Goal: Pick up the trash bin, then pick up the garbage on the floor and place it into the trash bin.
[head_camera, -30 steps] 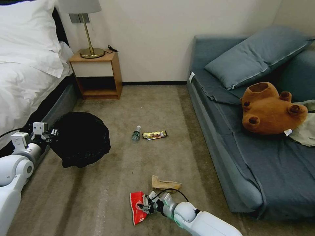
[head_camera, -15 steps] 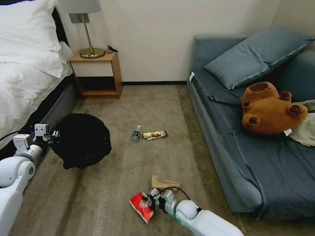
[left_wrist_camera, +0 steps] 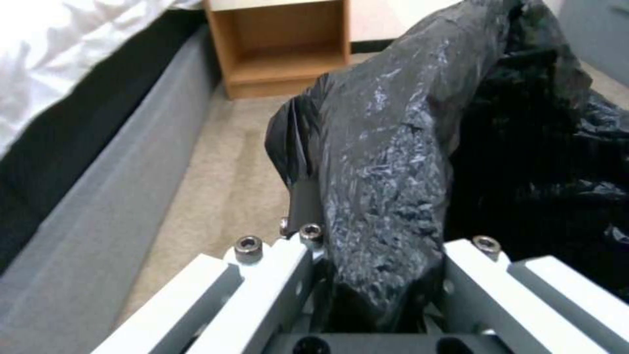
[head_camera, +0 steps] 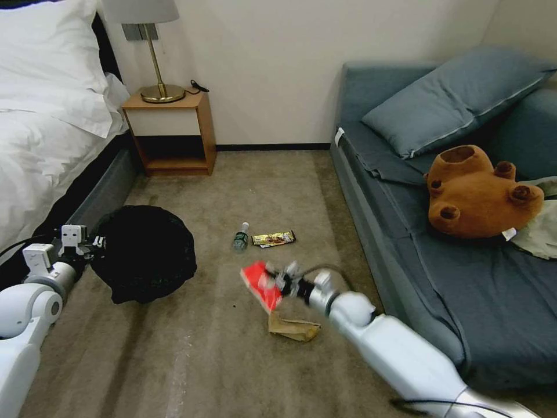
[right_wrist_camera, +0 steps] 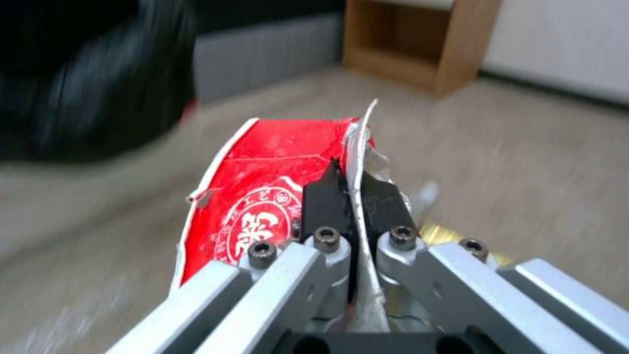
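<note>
Trash bin [head_camera: 145,252], wrapped in its black bag, hangs beside the bed [head_camera: 40,145] with our left gripper [head_camera: 96,242] fingers clenched on its rim. Our right gripper [head_camera: 277,283] fingers pinch the red-and-white snack packet [head_camera: 262,285] above the carpet [head_camera: 220,348], over the brown paper bag [head_camera: 293,327].

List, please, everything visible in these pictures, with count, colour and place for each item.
trash bin: one, black-bagged, held by the bed
snack packet: one, red-white, lifted
paper bag: one, brown, carpet
bottle: one, clear, carpet
wrapper: one, gold-brown, beside bottle
plush bear: one, brown, sofa
pillow: one, blue-grey, sofa
nightstand: one, wooden, by wall
lamp: one, brass, nightstand
left gripper: shut on bin rim
right gripper: shut on packet
</note>
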{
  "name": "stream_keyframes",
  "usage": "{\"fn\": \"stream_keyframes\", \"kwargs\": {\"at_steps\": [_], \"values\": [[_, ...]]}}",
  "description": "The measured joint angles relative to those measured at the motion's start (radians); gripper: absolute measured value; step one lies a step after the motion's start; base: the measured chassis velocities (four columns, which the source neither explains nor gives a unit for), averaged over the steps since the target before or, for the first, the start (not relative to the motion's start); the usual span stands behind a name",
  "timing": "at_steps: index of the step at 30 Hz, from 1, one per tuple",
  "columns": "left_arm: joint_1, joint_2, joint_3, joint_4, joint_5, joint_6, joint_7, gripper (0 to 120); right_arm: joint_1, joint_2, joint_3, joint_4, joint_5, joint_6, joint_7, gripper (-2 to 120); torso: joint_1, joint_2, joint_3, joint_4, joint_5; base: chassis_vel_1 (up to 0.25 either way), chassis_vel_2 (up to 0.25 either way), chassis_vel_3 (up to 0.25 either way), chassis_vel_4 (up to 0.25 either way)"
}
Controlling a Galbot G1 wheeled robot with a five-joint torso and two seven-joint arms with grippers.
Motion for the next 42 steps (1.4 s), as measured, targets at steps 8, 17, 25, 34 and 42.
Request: {"fn": "stream_keyframes", "kwargs": {"at_steps": [8, 17, 25, 34, 42], "values": [[-0.069, -0.022, 0.085, 0.015, -0.004, -0.006, 0.0, 4, 0.166, -0.059, -0.047, 0.065, 0.142, -0.046, 0.023, 0, 0.0, 0.0, 0.0, -0.0004, 0.0003, 0.0, 0.0, 0.0, 0.0], [-0.144, -0.08, 0.153, 0.068, 0.006, -0.027, 0.001, 4, 0.352, 0.031, -0.19, 0.087, 0.274, -0.067, 0.056, 0, 0.0, 0.0, 0.0, 0.0001, 0.0, 0.0, 0.0, 0.0, 0.0], [-0.182, -0.136, 0.175, 0.115, 0.008, -0.053, 0.006, 4, 0.376, 0.168, -0.275, 0.003, 0.29, -0.049, 0.069, 0, 0.0, 0.0, 0.0, -0.0001, -0.0002, 0.0, 0.0, 0.0, 0.0], [-0.201, -0.152, 0.189, 0.13, 0.005, -0.061, 0.008, 4, 0.326, 0.256, -0.327, -0.141, 0.239, 0.007, 0.072, 0, 0.0, 0.0, 0.0, -0.0002, -0.0001, 0.0, 0.0, 0.0, 0.0], [-0.187, -0.155, 0.183, 0.13, 0.005, -0.061, 0.016, 4, 0.34, 0.314, -0.332, -0.25, 0.214, 0.042, 0.092, 0, 0.0, 0.0, 0.0, -0.0001, -0.0001, 0.0, 0.0, 0.0, 0.0]]}}
